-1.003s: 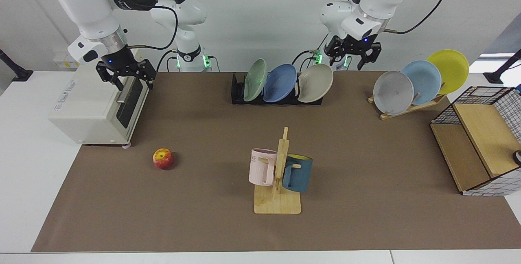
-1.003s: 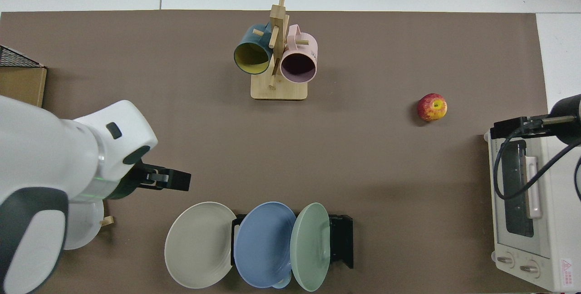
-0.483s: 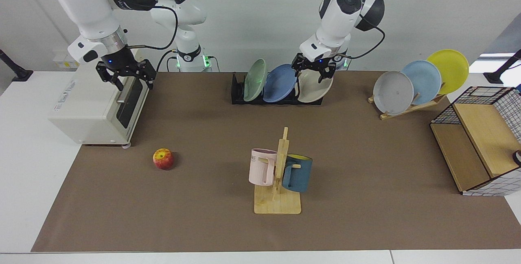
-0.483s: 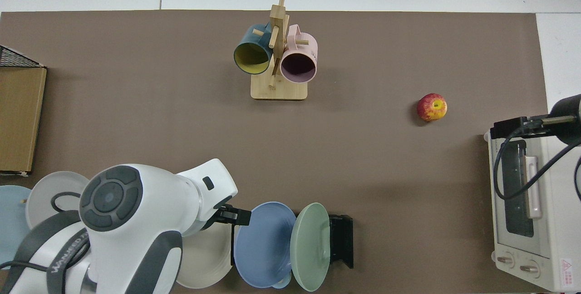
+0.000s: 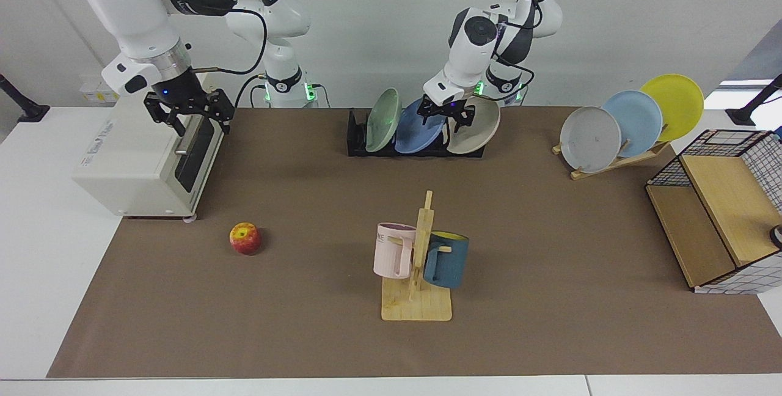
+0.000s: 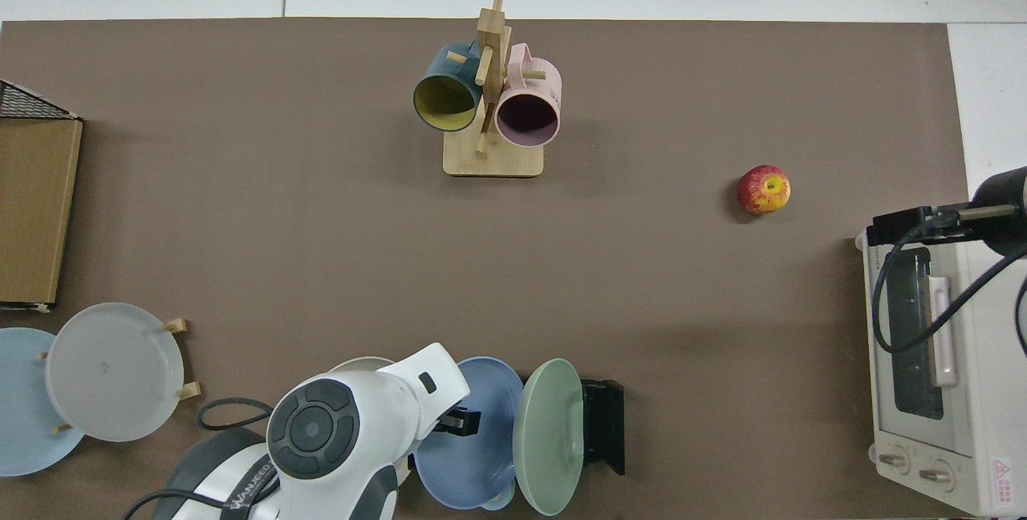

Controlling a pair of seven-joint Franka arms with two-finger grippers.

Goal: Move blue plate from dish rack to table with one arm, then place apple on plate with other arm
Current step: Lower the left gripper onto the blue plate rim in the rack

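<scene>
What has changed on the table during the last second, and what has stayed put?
The left hand swung from near the wooden plate stand to the blue plate in the dish rack; no grasp is visible. The right hand waits at the toaster oven. The apple and plates are unmoved.

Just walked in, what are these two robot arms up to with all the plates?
The left gripper hangs at the top rim of the blue plate, which stands in the black dish rack between a green plate and a beige plate. Its fingers look open, with no grip on the plate yet. The right gripper waits, open, over the toaster oven. The apple lies untouched on the brown sheet of the table.
</scene>
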